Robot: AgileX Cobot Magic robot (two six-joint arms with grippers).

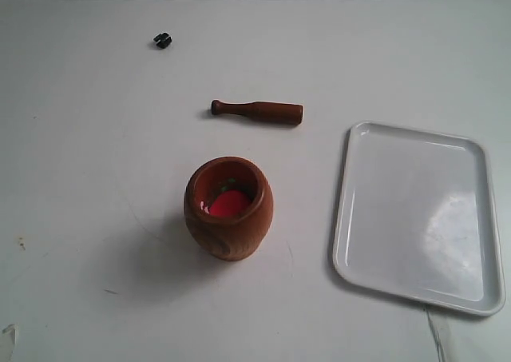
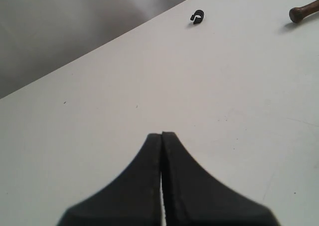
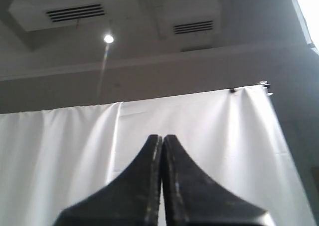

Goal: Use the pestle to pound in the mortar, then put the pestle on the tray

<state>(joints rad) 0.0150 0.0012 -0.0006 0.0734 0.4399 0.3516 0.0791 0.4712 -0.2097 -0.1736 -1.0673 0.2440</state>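
The reddish-brown wooden mortar (image 1: 228, 208) stands upright on the white table, with something red and a bit of green inside. The dark pestle (image 1: 257, 111) lies flat behind it, knob end to the left; its knob (image 2: 300, 13) shows in the left wrist view. The white tray (image 1: 419, 216) lies to the right of the mortar with nothing on it. No arm appears in the exterior view. My left gripper (image 2: 162, 134) is shut over bare table, holding nothing. My right gripper (image 3: 162, 136) is shut too, pointing up at a white curtain and the ceiling.
A tiny black object (image 1: 163, 40) lies at the far left of the table, also the black object (image 2: 197, 17) in the left wrist view. The table's far edge (image 2: 99, 49) runs just beyond it.
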